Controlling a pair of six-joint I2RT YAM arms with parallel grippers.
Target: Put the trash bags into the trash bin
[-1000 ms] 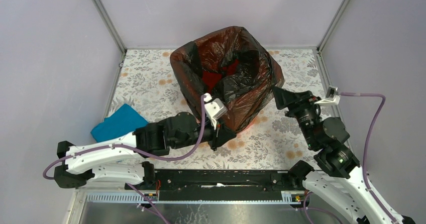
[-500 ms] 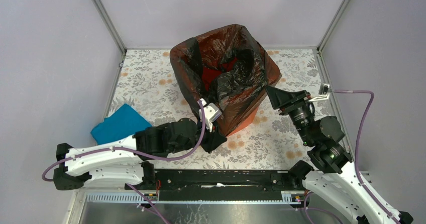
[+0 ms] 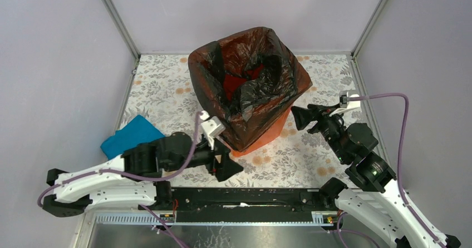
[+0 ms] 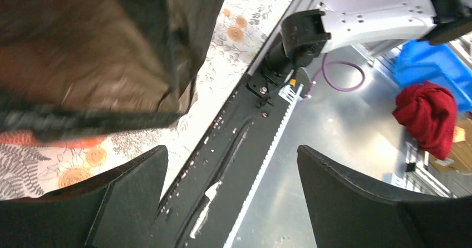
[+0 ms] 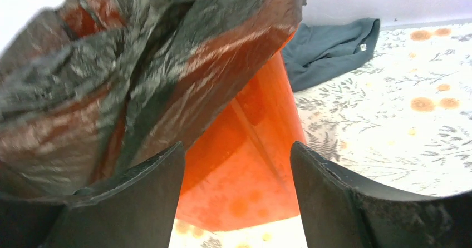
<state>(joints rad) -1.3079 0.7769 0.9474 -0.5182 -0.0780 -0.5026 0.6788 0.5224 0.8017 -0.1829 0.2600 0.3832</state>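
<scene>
The orange trash bin (image 3: 266, 138) stands mid-table with the glossy black trash bag (image 3: 250, 78) draped over its rim and down its sides; much of the bin's right side shows below the bag. Inside, the bag sags in dark folds. My left gripper (image 3: 235, 167) hovers just in front of the bin's near corner, open and holding nothing; in the left wrist view the bag (image 4: 111, 48) hangs at upper left, apart from the gripper (image 4: 234, 170). My right gripper (image 3: 295, 117) stands open beside the bin's right side, facing the bin wall (image 5: 250, 164) and the bag (image 5: 111, 81), gripping neither.
A teal-blue cloth (image 3: 131, 135) lies on the floral table at the left. A grey-blue cloth (image 5: 328, 48) lies behind the bin by the back wall. The black mounting rail (image 3: 245, 198) runs along the near edge. Grey walls close in three sides.
My left gripper has opened, let go of the bag's front edge and drawn back towards the near edge. My right gripper has pulled slightly back from the bin.
</scene>
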